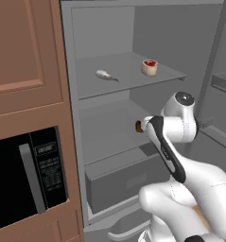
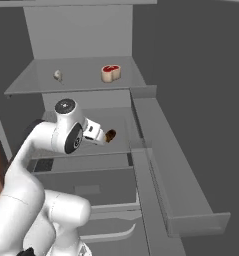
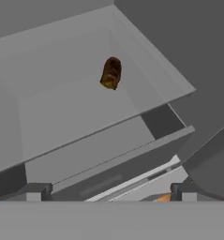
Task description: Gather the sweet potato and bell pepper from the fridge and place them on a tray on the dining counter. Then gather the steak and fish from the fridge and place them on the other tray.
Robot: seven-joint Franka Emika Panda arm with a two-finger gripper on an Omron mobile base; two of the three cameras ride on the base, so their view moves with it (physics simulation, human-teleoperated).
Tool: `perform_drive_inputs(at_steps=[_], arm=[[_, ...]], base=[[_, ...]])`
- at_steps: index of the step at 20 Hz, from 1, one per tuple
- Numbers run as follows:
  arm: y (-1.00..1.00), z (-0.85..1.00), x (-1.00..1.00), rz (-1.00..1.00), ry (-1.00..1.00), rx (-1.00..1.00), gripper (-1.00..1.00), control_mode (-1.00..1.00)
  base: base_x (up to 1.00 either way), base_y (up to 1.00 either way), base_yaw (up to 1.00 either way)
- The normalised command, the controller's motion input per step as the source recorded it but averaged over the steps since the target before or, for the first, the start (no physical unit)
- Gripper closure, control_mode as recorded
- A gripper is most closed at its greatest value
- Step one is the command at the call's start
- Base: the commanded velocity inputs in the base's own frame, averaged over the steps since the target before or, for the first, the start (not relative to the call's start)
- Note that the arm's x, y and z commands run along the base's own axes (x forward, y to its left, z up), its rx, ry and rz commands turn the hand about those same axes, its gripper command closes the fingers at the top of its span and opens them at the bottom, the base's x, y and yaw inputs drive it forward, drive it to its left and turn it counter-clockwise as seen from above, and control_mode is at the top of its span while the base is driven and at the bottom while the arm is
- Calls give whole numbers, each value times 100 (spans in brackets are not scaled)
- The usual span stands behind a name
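Observation:
A brown sweet potato [image 3: 111,73] lies on the fridge's middle shelf [image 3: 66,112], towards its front right, and also shows as the sweet potato [image 1: 138,126] [image 2: 110,135] from the base. My gripper [image 3: 111,194] hangs open in front of that shelf, a short way from the potato, with nothing between its fingertips [image 3: 36,192]. On the upper shelf [image 1: 133,80] lie a pale fish [image 1: 105,74] [image 2: 58,75] and, to its right, a red steak [image 1: 150,67] [image 2: 110,72]. The bell pepper and the trays are out of view.
A grey drawer [image 1: 119,179] sits under the middle shelf. The open fridge door [image 2: 181,170] with its bins juts out on the right. A wooden cabinet [image 1: 24,56] with a black microwave [image 1: 29,175] stands left of the fridge.

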Motion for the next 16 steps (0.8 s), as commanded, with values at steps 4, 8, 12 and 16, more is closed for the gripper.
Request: perform_drive_inputs(at_steps=[4,8,12,16], arm=[[0,-19,53,-2,0,0,-100,-100],[0,-29,54,-3,0,0,-100,-100],[0,-26,56,-2,0,0,-100,-100],[0,-25,55,-2,2,0,-100,-100]], base=[[0,0,0],[0,0,0],[0,0,0],[0,0,0]])
